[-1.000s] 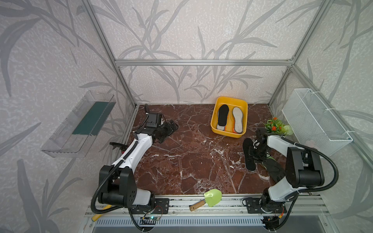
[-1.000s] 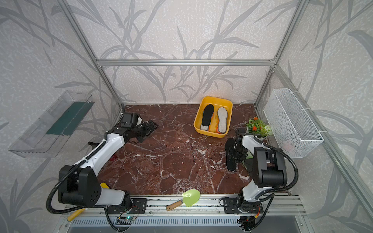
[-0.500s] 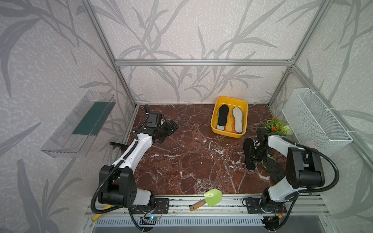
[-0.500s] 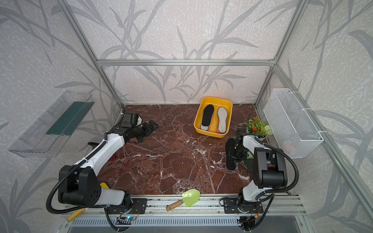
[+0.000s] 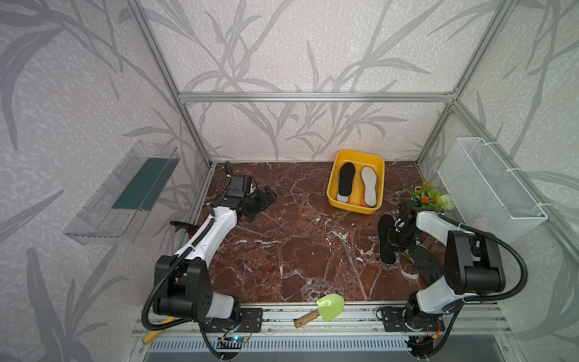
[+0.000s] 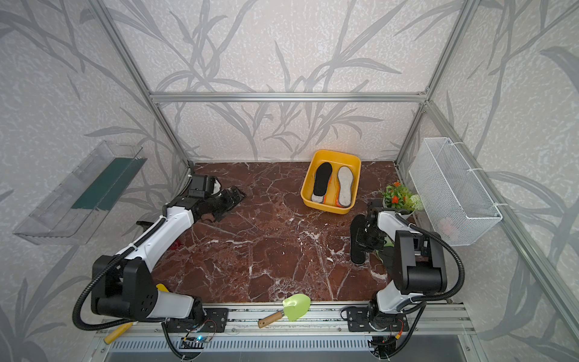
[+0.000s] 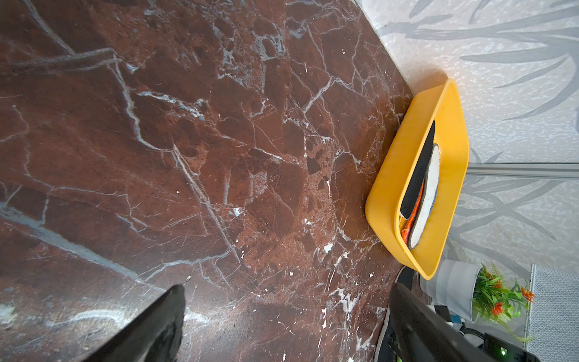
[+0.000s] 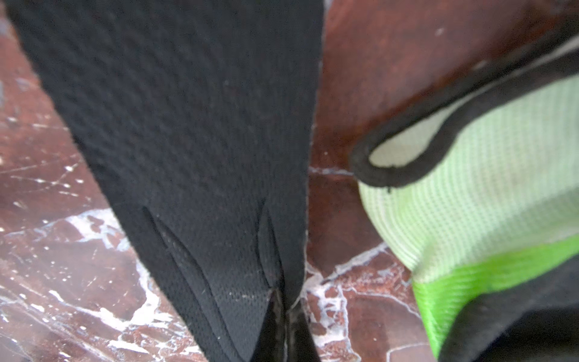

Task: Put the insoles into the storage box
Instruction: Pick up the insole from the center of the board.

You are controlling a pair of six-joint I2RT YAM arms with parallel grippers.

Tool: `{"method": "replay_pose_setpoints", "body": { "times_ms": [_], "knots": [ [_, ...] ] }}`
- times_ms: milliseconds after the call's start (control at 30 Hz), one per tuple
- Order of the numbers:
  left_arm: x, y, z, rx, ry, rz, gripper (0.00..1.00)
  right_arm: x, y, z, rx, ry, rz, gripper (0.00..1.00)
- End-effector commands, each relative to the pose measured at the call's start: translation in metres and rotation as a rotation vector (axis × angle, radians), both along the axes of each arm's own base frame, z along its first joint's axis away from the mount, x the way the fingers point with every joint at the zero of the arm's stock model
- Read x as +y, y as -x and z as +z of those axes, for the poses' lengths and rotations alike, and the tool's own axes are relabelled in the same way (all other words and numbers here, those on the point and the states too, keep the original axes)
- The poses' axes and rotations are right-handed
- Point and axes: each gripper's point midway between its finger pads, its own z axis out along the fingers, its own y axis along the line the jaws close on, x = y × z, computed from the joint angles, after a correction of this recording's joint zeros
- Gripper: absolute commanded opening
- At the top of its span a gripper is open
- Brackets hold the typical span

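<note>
1. While most of the insoles seem to lie already in the yellow storage box (image 5: pixel 351 207), which stands at the back of the table toward the right, one loose black insole (image 5: pixel 384 252) is outside it, near the table's right edge.
2. On top inside the box, a boxed black insole (image 5: pixel 346 178) and a grey felt insole (image 5: pixel 368 185) lie side by side, with an orange edge (image 7: pixel 413 216) showing beneath them. How many lie underneath cannot be counted from these views.
3. The right gripper (image 8: pixel 283 319) is pinched tight on the edge of the loose black insole, creasing its fabric. The lift and the carry to the box are not yet done. This looks like the only insole outside the box.
4. The left gripper (image 7: pixel 286 291) is held up above the back left of the table, jaws spread wide, holding nothing.
5. A green and black glove (image 8: pixel 470 203) lies just beside the loose black insole.
6. The table (image 5: pixel 297 250) is dark red-brown marble with white veins. The pale walls carry a grey leaf pattern between aluminium bars. A clear bin (image 5: pixel 122 194) hangs on the left wall and a white wire basket (image 5: pixel 488 185) on the right. A small potted plant (image 5: pixel 429 197) stands near the basket, and a green trowel (image 5: pixel 329 307) lies on the front rail.
</note>
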Motion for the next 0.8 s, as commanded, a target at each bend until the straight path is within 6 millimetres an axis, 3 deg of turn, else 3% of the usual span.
{"method": "replay_pose_setpoints", "body": {
  "times_ms": [0, 767],
  "knots": [
    [-0.001, -0.006, 0.008, -0.018, -0.003, -0.002, 0.99, 0.009, -0.009, 0.002, -0.080, -0.041, 0.024, 0.00],
    [-0.004, -0.009, 0.008, -0.018, 0.004, -0.010, 0.99, 0.019, -0.022, 0.069, -0.390, -0.086, 0.057, 0.00]
  ]
}}
